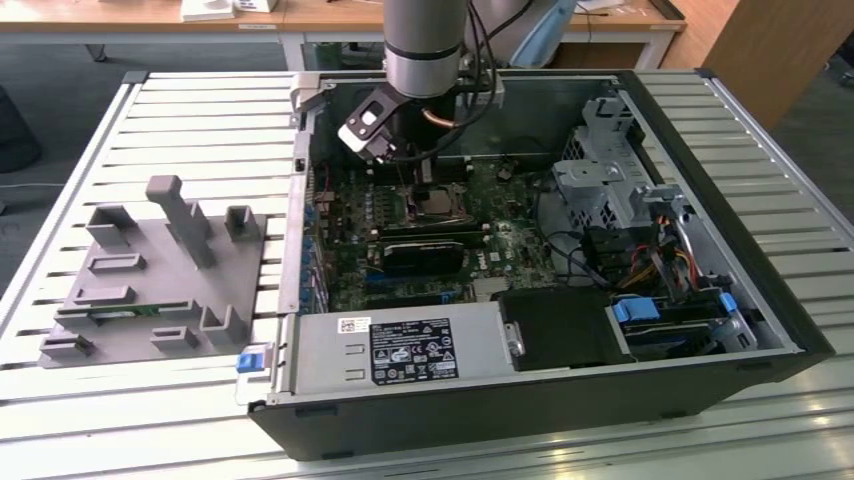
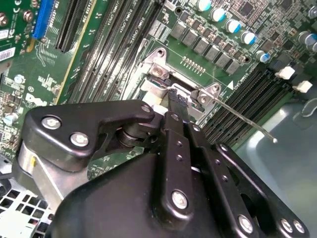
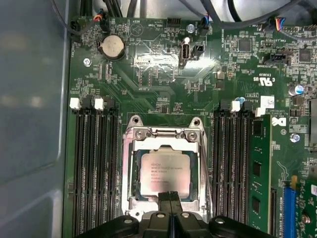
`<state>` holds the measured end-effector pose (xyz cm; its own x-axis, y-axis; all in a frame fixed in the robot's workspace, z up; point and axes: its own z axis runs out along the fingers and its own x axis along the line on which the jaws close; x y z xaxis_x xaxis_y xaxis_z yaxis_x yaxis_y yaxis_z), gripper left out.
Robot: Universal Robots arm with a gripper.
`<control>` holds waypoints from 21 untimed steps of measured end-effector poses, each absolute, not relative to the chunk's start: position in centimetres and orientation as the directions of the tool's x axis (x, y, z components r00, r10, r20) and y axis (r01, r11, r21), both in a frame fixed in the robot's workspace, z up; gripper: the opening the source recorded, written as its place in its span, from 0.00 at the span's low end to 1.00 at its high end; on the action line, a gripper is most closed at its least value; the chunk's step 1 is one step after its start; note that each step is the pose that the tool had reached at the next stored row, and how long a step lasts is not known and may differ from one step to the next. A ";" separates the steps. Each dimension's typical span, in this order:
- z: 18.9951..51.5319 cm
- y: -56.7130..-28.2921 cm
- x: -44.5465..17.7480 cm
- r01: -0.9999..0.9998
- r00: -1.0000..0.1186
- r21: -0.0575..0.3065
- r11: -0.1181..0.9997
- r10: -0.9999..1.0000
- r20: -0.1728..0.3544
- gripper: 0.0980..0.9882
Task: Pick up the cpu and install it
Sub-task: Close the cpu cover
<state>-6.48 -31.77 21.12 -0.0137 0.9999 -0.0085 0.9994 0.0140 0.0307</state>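
We start at the claw (image 3: 171,197): in both wrist views its two fingers are clenched together with nothing between them, the tips hovering just over one edge of the cpu (image 3: 165,173). The cpu lies flat, silver top up, inside the metal-framed socket (image 3: 130,168). We cannot tell whether the tips touch it. In the exterior view this sits just above the centre of the frame, under the arm coming down from the top edge. The socket's thin retention lever (image 2: 242,119) sticks out free (so we judge the chip is placed but not clamped). Our worry from here is that a sideways nudge or a sticky lift of the tips could skew the unclamped chip. Pressing down while it sits crooked could also harm the contacts beneath. Around the socket, one slot holds a green memory module (image 3: 260,168), while the slots on the other side (image 3: 94,168) hold nothing. The open computer case (image 1: 534,425) contains the motherboard (image 1: 521,250) and a grey power supply (image 1: 400,350) at lower centre. At the exterior view's left a grey fixture (image 1: 147,290) holds what looks like a thin green strip (image 1: 127,312).
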 end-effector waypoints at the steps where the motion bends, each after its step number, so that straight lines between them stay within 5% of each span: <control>1: 21.0 -31.8 -6.5 0.999 -0.014 0.031 0.014 1.000 -0.009 0.01; 21: 20.0 -31.8 -6.5 0.999 -0.014 0.031 0.014 1.000 -0.009 0.01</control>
